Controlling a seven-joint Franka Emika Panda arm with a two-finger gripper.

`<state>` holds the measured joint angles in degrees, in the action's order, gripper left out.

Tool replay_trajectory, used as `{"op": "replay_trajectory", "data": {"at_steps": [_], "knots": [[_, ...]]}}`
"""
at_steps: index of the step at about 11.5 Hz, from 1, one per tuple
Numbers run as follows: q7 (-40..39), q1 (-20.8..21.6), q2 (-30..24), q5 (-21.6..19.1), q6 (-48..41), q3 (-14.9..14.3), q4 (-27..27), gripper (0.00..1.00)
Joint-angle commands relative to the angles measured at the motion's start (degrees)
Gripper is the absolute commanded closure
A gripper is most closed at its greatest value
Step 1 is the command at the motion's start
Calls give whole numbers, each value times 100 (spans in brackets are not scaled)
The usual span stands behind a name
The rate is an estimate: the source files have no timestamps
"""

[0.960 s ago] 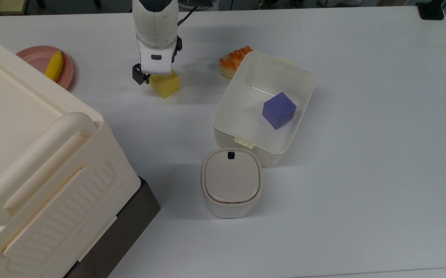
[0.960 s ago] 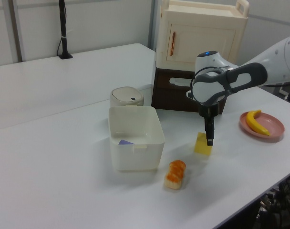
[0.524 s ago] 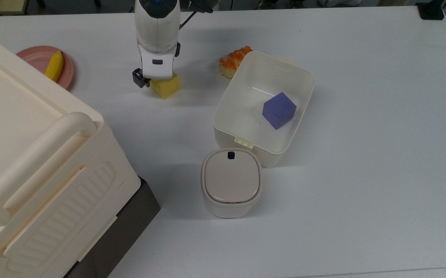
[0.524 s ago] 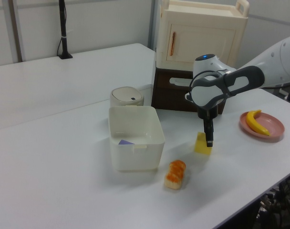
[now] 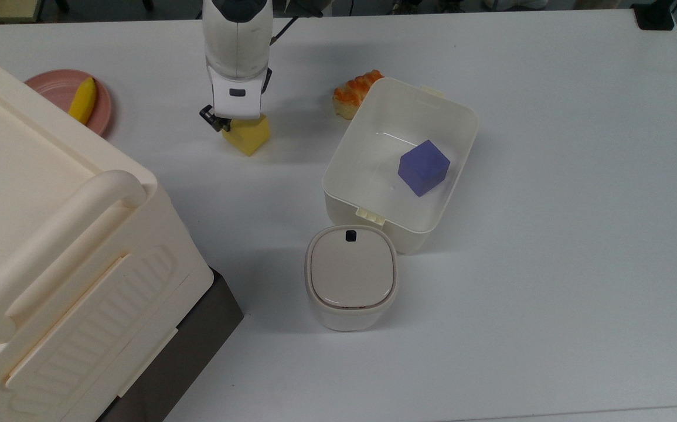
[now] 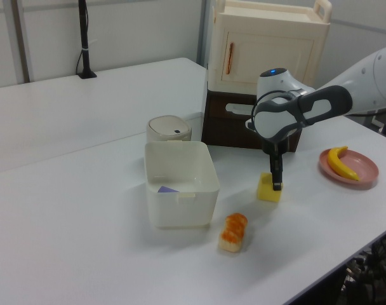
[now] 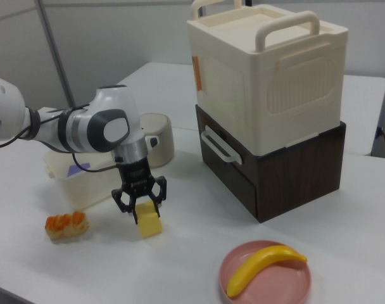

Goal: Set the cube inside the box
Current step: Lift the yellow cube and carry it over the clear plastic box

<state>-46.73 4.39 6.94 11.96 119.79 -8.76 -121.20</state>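
Observation:
The yellow cube [image 5: 249, 138] rests on the white table, to the top view's left of the box [image 5: 367, 146]. My gripper [image 5: 234, 120] points straight down over it. In the right view the gripper [image 7: 140, 201] has closed onto the cube, with its black fingers [image 7: 161, 192] against both sides and no clear gap. In the left view the gripper [image 6: 276, 184] hangs at the cube [image 6: 266, 192], well to the right of the box [image 6: 180, 203]. The box is a white tub with clip tabs.
A purple cube [image 5: 424, 167] lies inside the box. An orange pastry [image 5: 356, 91] sits by the box's far corner. A small lidded bin [image 5: 351, 275] stands in front of it. A large cream crate [image 5: 51, 252] and a pink plate [image 5: 51, 88] with a banana [image 5: 82, 99] are at the top view's left.
The gripper has sunk lower around the yellow cube. The cube has shifted and turned slightly on the table. The box and everything else stay put.

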Motion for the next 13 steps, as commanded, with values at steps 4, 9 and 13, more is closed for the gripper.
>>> {"op": "replay_trajectory", "data": {"at_steps": [4, 9, 13], "knots": [[689, 141, -448, -922, -463, 199, 1394, 68], [3137, 334, -483, -1469, -949, 909, 2294, 66], [4626, 422, -448, -1451, -1221, 1333, 2206, 64]]}}
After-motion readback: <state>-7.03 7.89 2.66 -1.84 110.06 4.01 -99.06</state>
